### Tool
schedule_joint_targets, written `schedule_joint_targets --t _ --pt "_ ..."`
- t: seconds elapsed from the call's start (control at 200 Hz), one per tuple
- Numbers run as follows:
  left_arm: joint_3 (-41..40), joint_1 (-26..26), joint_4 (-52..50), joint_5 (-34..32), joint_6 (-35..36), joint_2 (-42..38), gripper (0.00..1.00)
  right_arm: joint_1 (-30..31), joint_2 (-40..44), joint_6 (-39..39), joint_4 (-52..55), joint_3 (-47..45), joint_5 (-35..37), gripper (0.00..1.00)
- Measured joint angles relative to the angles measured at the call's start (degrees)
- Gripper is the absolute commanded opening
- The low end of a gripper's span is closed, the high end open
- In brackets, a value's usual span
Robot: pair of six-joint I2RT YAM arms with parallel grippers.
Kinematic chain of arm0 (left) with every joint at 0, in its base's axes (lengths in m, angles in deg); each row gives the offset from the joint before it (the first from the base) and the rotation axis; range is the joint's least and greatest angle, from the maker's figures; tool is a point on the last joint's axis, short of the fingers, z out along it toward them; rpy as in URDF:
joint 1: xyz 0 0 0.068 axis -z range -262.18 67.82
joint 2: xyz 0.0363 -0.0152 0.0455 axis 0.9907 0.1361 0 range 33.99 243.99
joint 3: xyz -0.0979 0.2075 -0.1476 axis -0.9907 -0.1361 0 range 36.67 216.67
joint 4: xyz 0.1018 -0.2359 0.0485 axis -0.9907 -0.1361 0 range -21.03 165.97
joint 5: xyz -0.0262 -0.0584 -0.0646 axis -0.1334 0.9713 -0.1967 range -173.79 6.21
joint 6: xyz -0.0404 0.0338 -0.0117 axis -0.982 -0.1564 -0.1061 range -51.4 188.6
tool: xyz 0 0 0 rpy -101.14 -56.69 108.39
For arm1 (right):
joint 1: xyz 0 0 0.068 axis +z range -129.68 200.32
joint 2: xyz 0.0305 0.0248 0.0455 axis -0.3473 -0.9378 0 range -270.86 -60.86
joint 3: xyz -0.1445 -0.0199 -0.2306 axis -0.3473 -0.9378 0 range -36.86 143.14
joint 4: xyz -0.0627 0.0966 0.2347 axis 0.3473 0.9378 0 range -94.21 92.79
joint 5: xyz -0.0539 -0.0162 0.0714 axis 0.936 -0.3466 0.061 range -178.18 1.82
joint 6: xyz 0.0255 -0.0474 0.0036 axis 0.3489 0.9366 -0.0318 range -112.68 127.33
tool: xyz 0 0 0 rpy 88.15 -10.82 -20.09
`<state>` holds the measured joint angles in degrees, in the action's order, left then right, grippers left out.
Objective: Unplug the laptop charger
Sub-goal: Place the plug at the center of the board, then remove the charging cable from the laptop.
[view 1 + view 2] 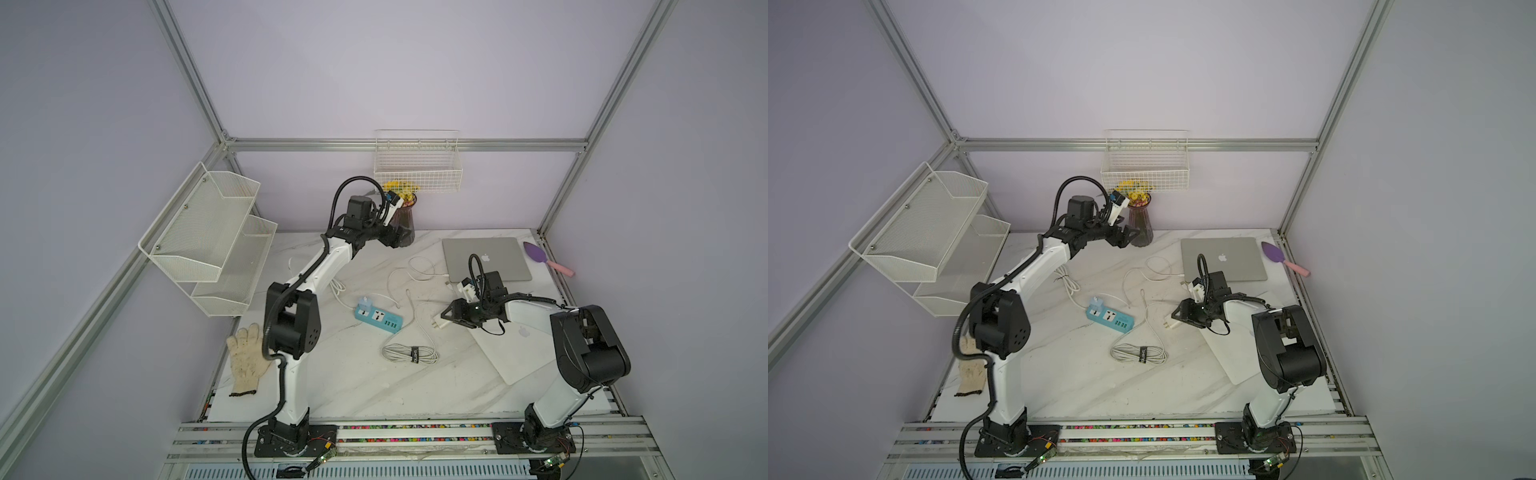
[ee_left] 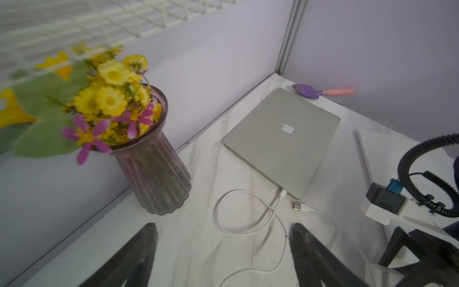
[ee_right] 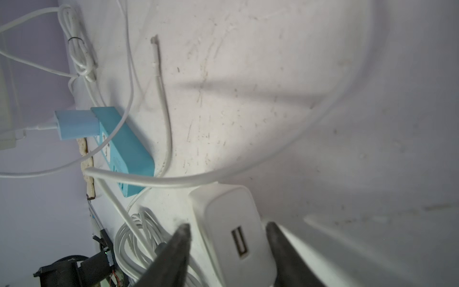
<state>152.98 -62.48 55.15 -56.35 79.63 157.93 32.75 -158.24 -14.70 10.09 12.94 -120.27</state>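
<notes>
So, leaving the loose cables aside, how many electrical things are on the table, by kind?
Laptops: 2 (silver laptop, white laptop)
Power strips: 1 (teal power strip)
Plug-in bricks: 2 (white laptop charger, light-blue plug adapter)
Total: 5

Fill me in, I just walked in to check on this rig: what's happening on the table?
The right gripper has its open jaws either side of the white laptop charger, which lies on the marble table with its prongs clear of the blue power strip, so it is already unplugged. A light-blue plug adapter sits in the strip. The left gripper hovers open and empty near the flower vase at the back.
</notes>
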Motion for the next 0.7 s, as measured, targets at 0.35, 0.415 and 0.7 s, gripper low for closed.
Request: schedule_joint_targets --t 0.35,0.415,0.7 --pt "24.3 8.2 -15.9 0.9 11.6 22.2 0.94 -0.7 7.2 -0.8 1.9 14.3 13.8 0.71" --pt "25.3 9.4 -16.3 0.7 12.5 24.1 0.94 -1.2 4.1 -1.0 -0.3 19.2 14.1 0.71" --pt "28.2 10.6 -16.6 -1.5 13.7 31.6 0.89 -1.4 -9.1 -1.4 -4.8 24.9 12.2 0.68"
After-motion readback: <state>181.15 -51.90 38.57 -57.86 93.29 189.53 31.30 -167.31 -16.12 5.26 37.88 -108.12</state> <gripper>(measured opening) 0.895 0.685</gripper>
